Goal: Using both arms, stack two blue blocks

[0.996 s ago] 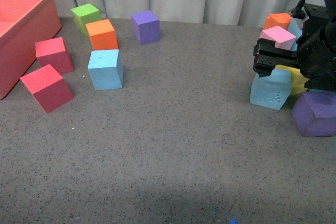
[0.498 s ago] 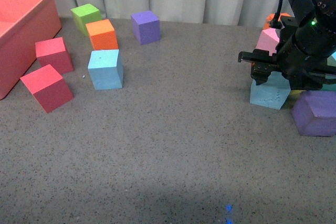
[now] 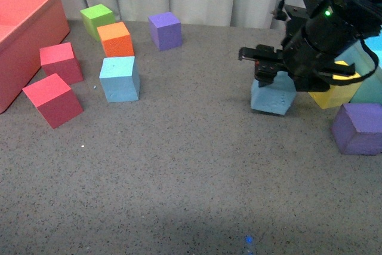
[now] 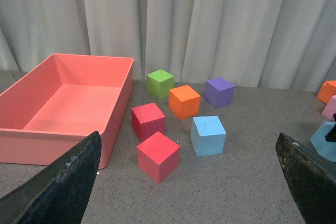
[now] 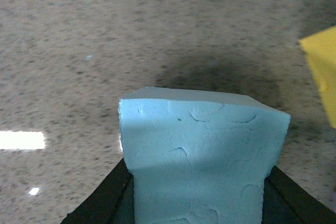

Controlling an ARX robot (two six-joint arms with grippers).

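Observation:
My right gripper (image 3: 274,74) is shut on a sky-blue block (image 3: 270,98) with raised marks on its front face, held just above the grey table right of centre. In the right wrist view that block (image 5: 202,156) fills the space between the black fingers (image 5: 105,200), with its shadow on the table beyond. The other blue block (image 3: 120,79) rests on the table at the left, beside the red cubes, and also shows in the left wrist view (image 4: 208,135). My left gripper (image 4: 184,187) is open and empty, well short of that block; it is out of the front view.
A red bin (image 3: 36,28) stands at the far left. Two red cubes (image 3: 54,100), an orange cube (image 3: 116,39), a green cube (image 3: 97,17) and a purple cube (image 3: 165,30) lie around the resting blue block. A yellow cube (image 3: 337,91) and a purple cube (image 3: 358,128) sit at the right.
My right gripper has carried the blue block leftward, away from the cluster of cubes at the right. The resting blue block has not moved.

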